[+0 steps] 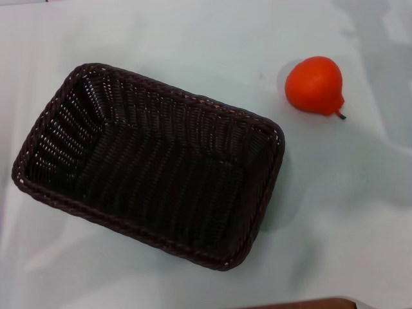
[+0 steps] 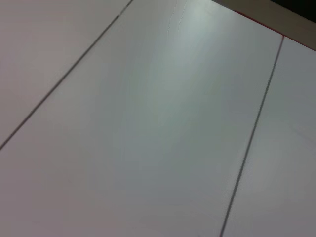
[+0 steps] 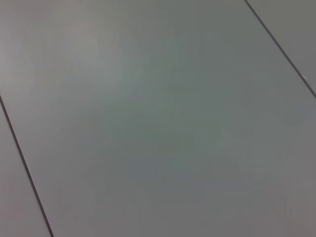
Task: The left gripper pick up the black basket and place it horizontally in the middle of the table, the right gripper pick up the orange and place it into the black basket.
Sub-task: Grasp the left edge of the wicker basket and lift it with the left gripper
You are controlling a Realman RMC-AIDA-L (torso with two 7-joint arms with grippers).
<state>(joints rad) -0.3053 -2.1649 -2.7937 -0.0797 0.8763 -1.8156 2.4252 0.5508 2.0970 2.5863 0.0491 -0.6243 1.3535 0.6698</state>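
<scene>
Bare grey panelling (image 3: 158, 123) crossed by two thin dark seams

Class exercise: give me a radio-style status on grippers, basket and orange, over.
Neither gripper in view. Black basket empty, lying skewed on the table. Orange apart from it, on the robot's right. Nothing between them.

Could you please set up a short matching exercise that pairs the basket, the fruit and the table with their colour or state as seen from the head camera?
Things:
1. black basket
2. orange
3. table

Descriptions:
A. glossy, pale and flat, bearing the other two things
B. orange-red, round with a short dark stem, lying outside the basket to its far right
C. dark woven, rectangular, empty, lying at a slant

Pairs: 1-C, 2-B, 3-A

Neither gripper shows in any view.
</scene>
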